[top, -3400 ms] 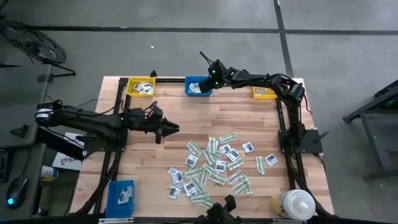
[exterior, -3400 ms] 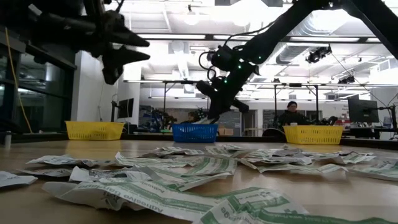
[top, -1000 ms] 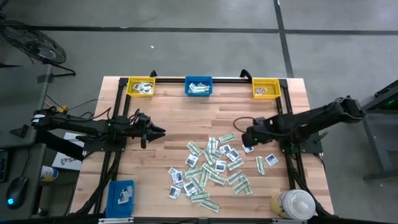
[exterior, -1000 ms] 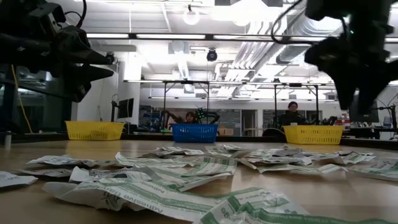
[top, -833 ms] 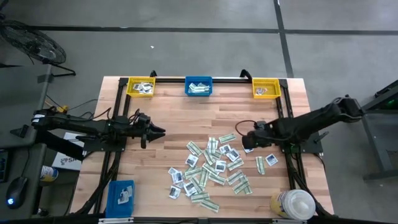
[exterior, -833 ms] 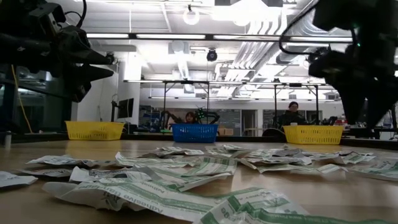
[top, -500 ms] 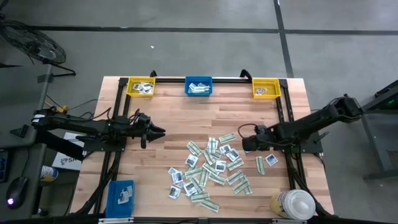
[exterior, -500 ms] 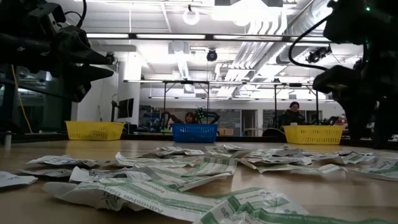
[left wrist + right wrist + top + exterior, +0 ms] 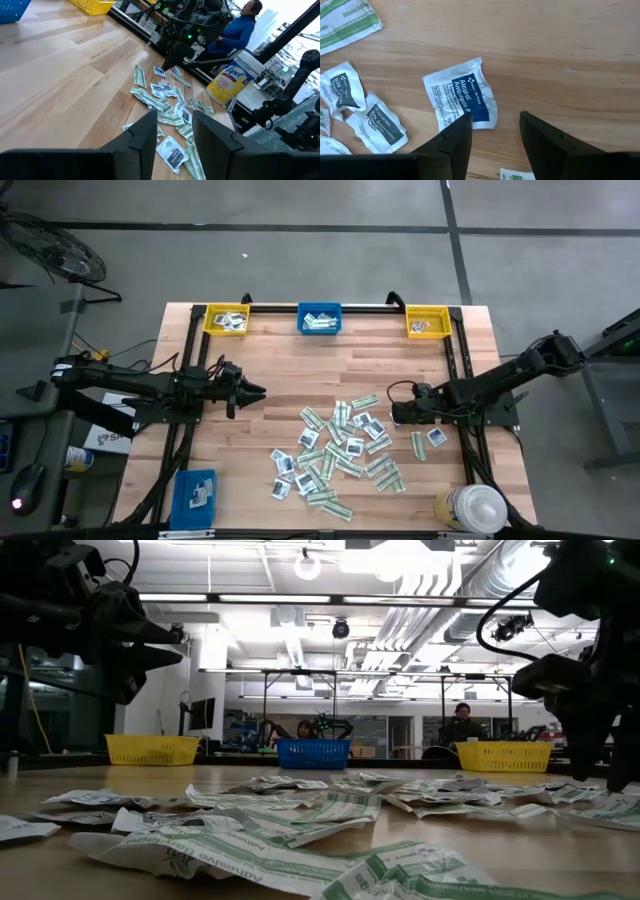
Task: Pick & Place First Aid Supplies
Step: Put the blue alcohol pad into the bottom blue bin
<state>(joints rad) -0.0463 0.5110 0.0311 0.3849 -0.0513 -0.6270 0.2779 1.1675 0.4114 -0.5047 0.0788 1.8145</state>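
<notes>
The first aid supplies (image 9: pixel 345 445) lie scattered flat on the wooden table, right of its middle: white squarish packets and green-and-white strips. My right gripper (image 9: pixel 394 416) points down at the pile's far right edge, open. A white-and-blue alcohol packet (image 9: pixel 462 97) lies flat just ahead of its fingertips (image 9: pixel 495 117). My left gripper (image 9: pixel 262 391) waits level over the table's left half, open, with nothing between its fingers (image 9: pixel 174 117).
Along the far edge stand a yellow bin (image 9: pixel 227 319), a blue bin (image 9: pixel 320 318) and another yellow bin (image 9: pixel 427 323), each with packets inside. A blue bin (image 9: pixel 195 492) sits at the near left and a white-capped bottle (image 9: pixel 470 508) at the near right. Bare wood lies between pile and bins.
My right gripper has come down toward the table and a long way toward its near edge, rolling its wrist, and now stands low over the white-and-blue packet. Its fingers have opened. The packets have not moved.
</notes>
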